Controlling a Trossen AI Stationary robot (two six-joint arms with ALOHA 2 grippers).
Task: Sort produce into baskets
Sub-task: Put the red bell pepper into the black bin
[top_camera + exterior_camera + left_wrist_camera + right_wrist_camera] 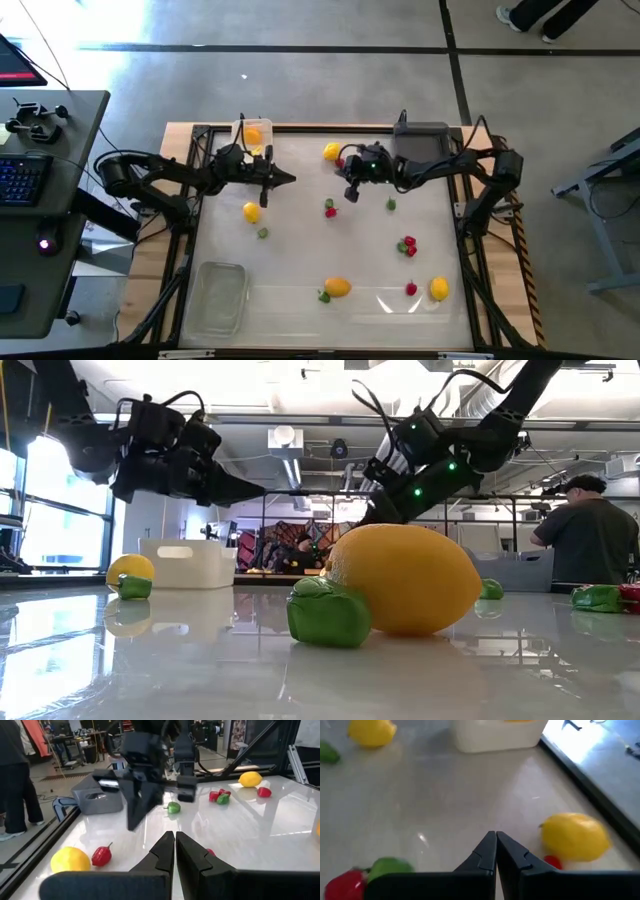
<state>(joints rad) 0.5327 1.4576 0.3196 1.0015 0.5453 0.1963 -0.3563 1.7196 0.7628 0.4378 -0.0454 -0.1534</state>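
Note:
Small toy produce lies scattered on the white tabletop: a yellow piece point(251, 211) with a green one point(262, 232), a red-and-green piece point(330, 208), and a yellow point(331, 152) and a red one point(340, 162) near the far edge. The white basket point(252, 135), at the far left, holds an orange-yellow piece. The dark grey basket point(420, 138) stands at the far right and the clear one point(215, 297) at the near left. My left gripper point(290, 180) hangs shut and empty above the table, right of the white basket. My right gripper point(352, 196) is shut and empty near the red piece by the far edge.
More produce lies toward the near edge: an orange-yellow piece point(338, 287) with a green one point(324, 296), red pieces point(408, 245) point(411, 289), a yellow one point(439, 289) and a green one point(391, 204). A person point(590, 530) stands beyond the table.

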